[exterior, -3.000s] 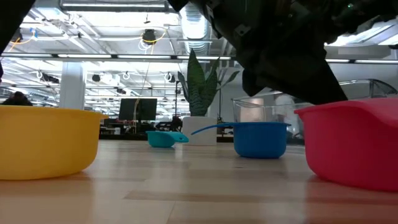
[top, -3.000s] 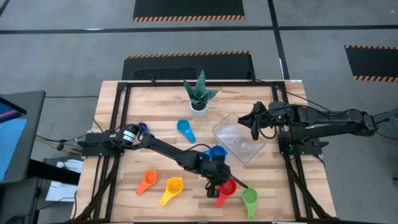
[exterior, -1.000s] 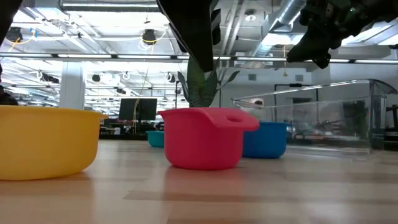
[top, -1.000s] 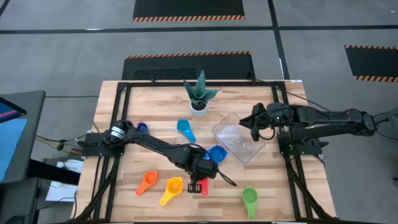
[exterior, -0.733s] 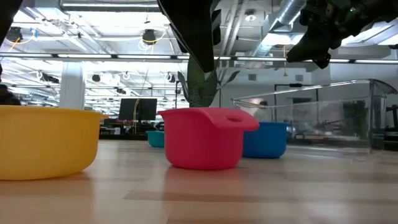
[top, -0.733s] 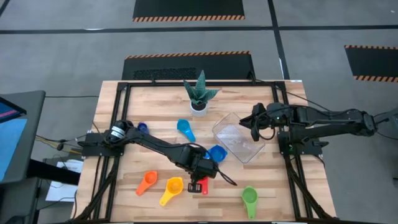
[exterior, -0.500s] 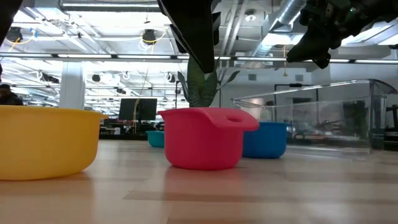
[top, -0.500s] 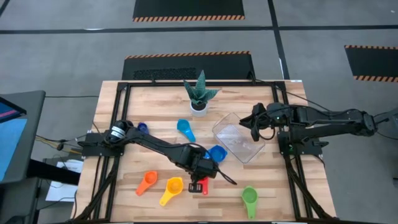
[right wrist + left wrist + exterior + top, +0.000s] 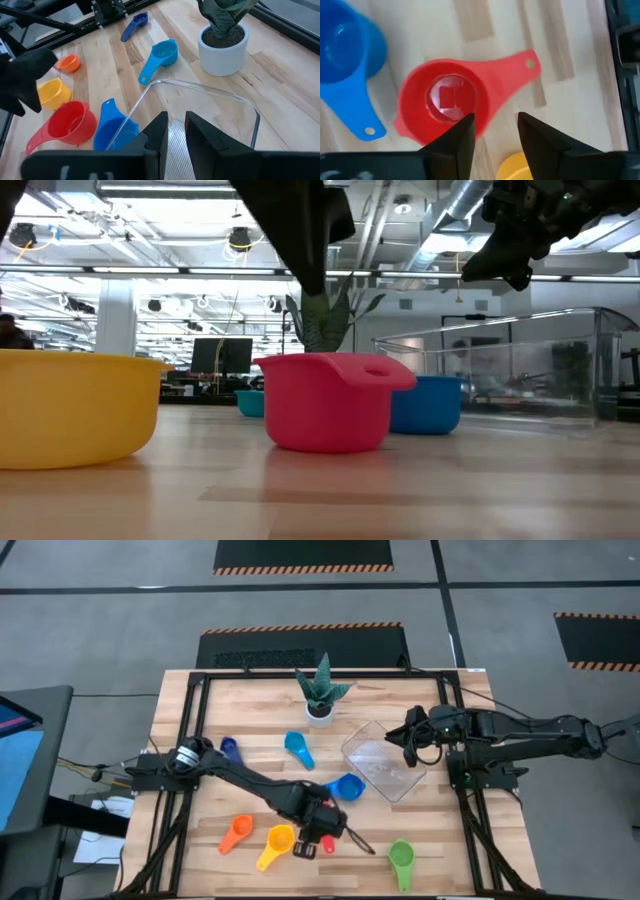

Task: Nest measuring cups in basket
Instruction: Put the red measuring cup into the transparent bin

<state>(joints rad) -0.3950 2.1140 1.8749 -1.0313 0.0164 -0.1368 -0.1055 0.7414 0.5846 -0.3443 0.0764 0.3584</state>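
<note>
The red measuring cup [image 9: 445, 100] stands upright on its base on the wood, handle [image 9: 520, 65] flat above the table; the low view shows it in the middle [image 9: 325, 405]. My left gripper [image 9: 495, 120] hovers open just above it, fingers over its rim and the bare wood, touching nothing. The blue cup [image 9: 346, 787] sits beside the basket [image 9: 352, 747], a clear tub. Yellow [image 9: 277, 843], orange [image 9: 236, 831], green [image 9: 401, 858], light blue [image 9: 297, 748] and dark blue [image 9: 229, 748] cups lie scattered. My right gripper [image 9: 174, 117] hangs over the basket's far right rim, fingers a narrow gap apart, holding nothing.
A white pot with a spiky green plant [image 9: 320, 700] stands at the table's far middle, just behind the basket. Black frame rails [image 9: 195, 730] run along the table's left, right and far edges. Bare wood lies between the green cup and the basket.
My left gripper has moved left and risen a little, still above the red cup. The red cup stands further left than before, upright on the table. My right arm has kept still.
</note>
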